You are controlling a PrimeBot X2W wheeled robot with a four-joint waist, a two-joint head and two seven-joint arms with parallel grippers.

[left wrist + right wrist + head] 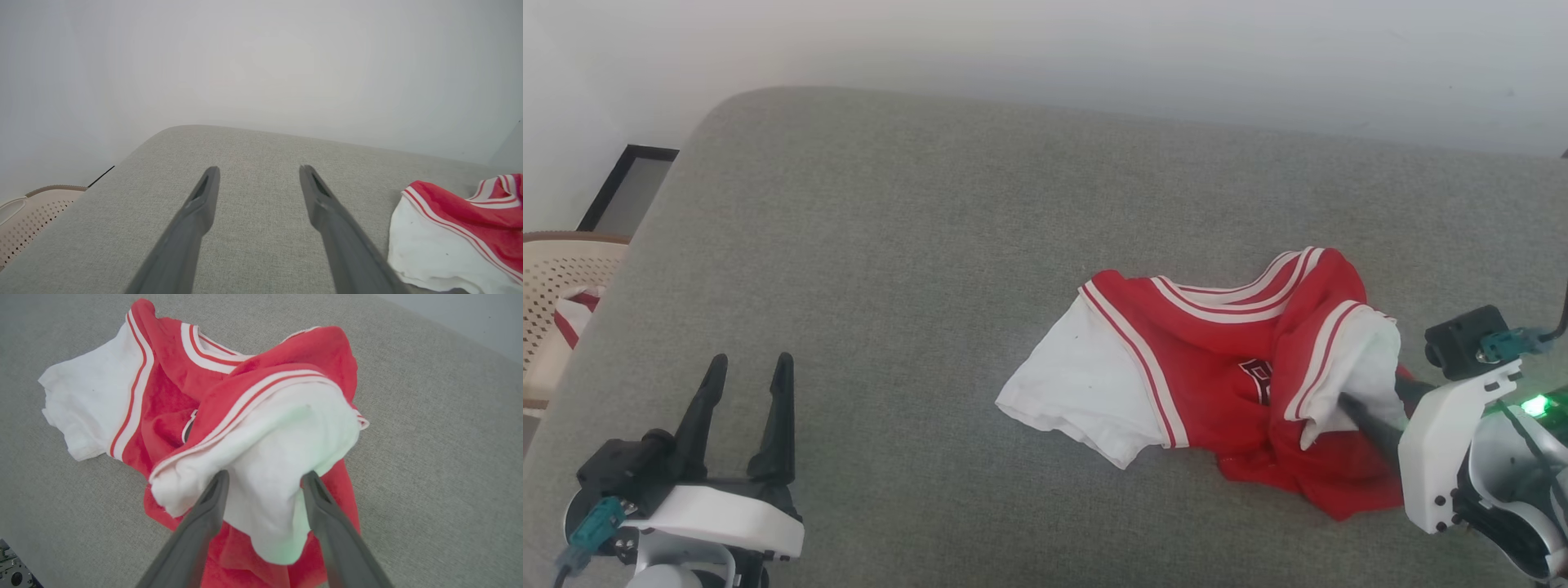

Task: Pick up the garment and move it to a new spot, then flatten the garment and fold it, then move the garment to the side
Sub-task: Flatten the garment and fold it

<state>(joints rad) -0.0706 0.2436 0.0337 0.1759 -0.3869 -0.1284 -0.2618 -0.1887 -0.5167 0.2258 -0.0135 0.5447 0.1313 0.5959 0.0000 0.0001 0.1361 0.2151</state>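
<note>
The garment [1217,343], a red T-shirt with white sleeves and striped trim, lies crumpled on the right part of the grey cushion [890,245]. One white sleeve spreads flat to the left; the other is bunched up on the right. My right gripper [1372,394] is at that bunched sleeve. In the right wrist view the right gripper [265,477] is open, with the white sleeve of the garment [261,428] draped loosely between its spread fingers. My left gripper [752,359] stands open at the lower left, well clear of the cloth, and the left gripper [259,169] shows nothing between its fingers, with the garment [449,220] off to its right.
A cream perforated basket [556,278] sits beyond the cushion's left edge, holding a white red-striped cloth [572,314]; the basket [28,212] also shows in the left wrist view. A dark frame [625,188] leans by the wall. A pale wall runs behind the cushion.
</note>
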